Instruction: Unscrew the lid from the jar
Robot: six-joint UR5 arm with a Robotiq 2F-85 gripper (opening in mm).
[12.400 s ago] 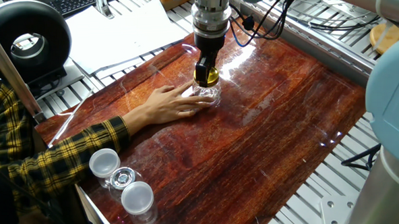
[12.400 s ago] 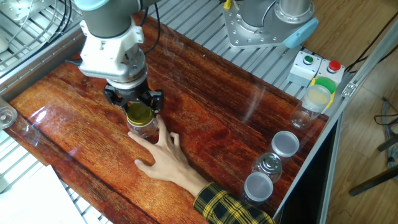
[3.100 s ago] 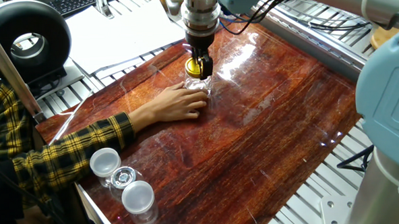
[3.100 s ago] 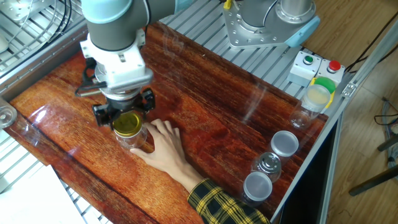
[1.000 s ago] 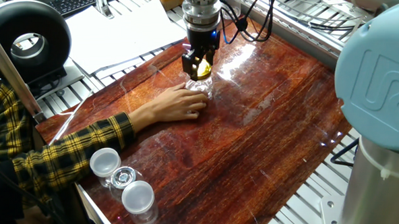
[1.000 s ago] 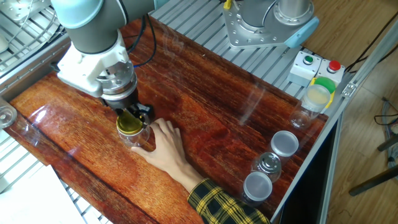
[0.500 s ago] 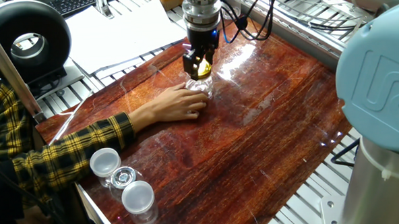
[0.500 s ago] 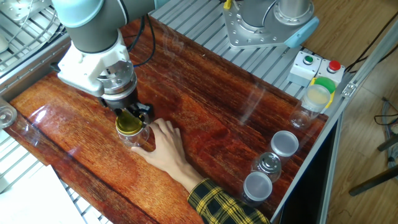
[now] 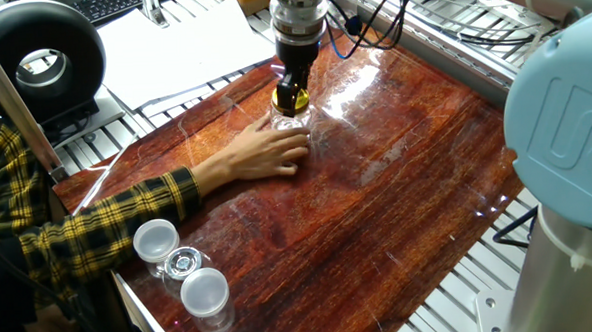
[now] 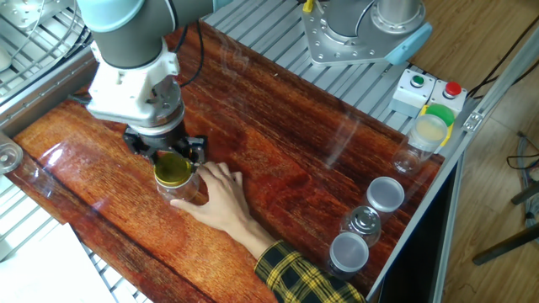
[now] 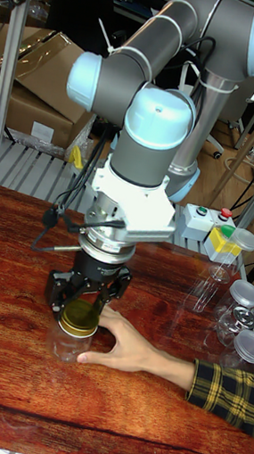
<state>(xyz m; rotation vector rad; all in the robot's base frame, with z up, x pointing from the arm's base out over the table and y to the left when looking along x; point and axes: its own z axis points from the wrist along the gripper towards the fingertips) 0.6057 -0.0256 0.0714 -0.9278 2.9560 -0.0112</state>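
Observation:
The small clear glass jar [image 9: 287, 127] [image 10: 183, 190] [image 11: 66, 344] stands on the red-brown wooden table [image 9: 407, 191]. Its yellow-gold lid [image 10: 172, 171] [image 11: 78, 318] sits at the jar's top. My gripper [image 9: 291, 98] [image 10: 169, 158] [image 11: 85, 300] comes straight down on it, with a black finger on each side of the lid, shut on it. A person's hand [image 9: 258, 153] [image 10: 218, 202] [image 11: 130, 349] in a yellow plaid sleeve steadies the jar from the side. I cannot tell whether the lid has lifted off the threads.
Clear cups with white lids [image 9: 155, 240] [image 10: 386, 194] stand together at the table's corner. Another jar with a whitish see-through lid [image 10: 430, 131] and a button box [image 10: 425, 87] sit beside the robot base. White paper [image 9: 186, 46] and a black round device [image 9: 39, 57] lie off the table.
My gripper has turned about its vertical axis on the lid over the last second. The jar and the person's hand have shifted a little sideways.

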